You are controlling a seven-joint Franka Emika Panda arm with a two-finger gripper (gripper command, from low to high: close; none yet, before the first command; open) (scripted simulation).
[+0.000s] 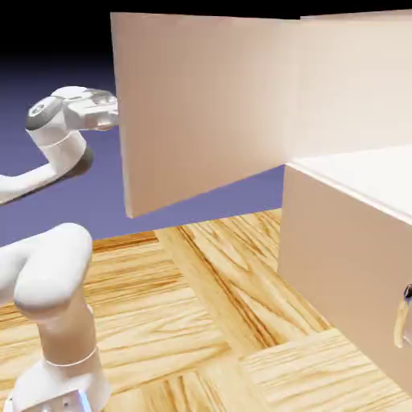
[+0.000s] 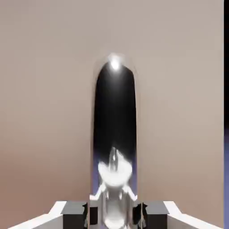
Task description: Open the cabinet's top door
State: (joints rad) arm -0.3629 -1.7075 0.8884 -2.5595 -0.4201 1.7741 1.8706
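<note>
Gripper (image 2: 114,214) fingertips are out of sight in the exterior view, behind the free edge of the top door (image 1: 205,109); only the white wrist shows, just left of that edge. Hand view settles it: two grey fingers (image 2: 75,214) sit on either side of the door handle (image 2: 114,134), spread apart. The handle reads as a tall, mirror-dark metal loop with a bright highlight at its crown, filling the middle of the hand view against flat beige panel; a thin blue-violet strip shows at that view's right edge. The handle isn't visible in the exterior view, since it sits on the door face turned away from the camera. The cabinet (image 1: 346,265) is cut off at the exterior view's right edge, so its full extent is unknown. The top door stands swung wide open, hinged at the cabinet's upper front corner and projecting out to the left, well above the wood-pattern table (image 1: 201,322). The upper compartment behind it shows a white floor (image 1: 362,173) and a pale back wall, with no contents in the visible part. The lower door (image 1: 338,257) is closed, plain beige; its curved handle (image 1: 401,318) is partly clipped at the right edge.
</note>
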